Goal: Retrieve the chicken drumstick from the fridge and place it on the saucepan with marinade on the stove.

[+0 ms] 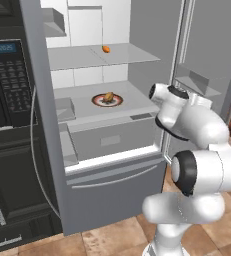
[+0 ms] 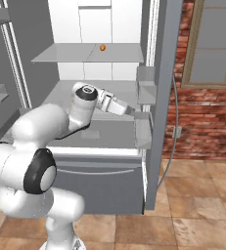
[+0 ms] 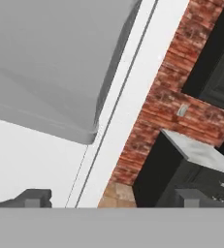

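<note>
Golden-brown and lumpy, the chicken drumstick [image 1: 108, 97] lies on a red-rimmed white plate [image 1: 118, 102] on the middle grey shelf [image 1: 137, 97] of the open fridge [image 1: 112, 192]. One shelf higher sits a small bright orange oval item [image 1: 106, 49], seen in the right base view too [image 2: 102, 47]. Below the plate's shelf is a pale drawer front [image 1: 112, 140], and under that the closed grey bottom drawer with its long curved handle [image 1: 118, 180].

The white arm reaches up toward the right side of the fridge opening; in the right base view its wrist points at the inner right wall, and the gripper [image 2: 129, 110] ends just beside the door-side bins [image 2: 145, 90]. It is well apart from the drumstick and holds nothing. In the hand view the two dark fingertips [image 3: 35, 197] stand far apart at the bottom edge, with grey fridge panel, a white strip and red brick wall [image 3: 167, 97] beyond them.

To the left of the fridge stands a black wall oven with a keypad [image 1: 12, 82]. The floor is brown tile [image 2: 197, 215], and a window [image 2: 217, 44] sits in the brick wall on the right.
</note>
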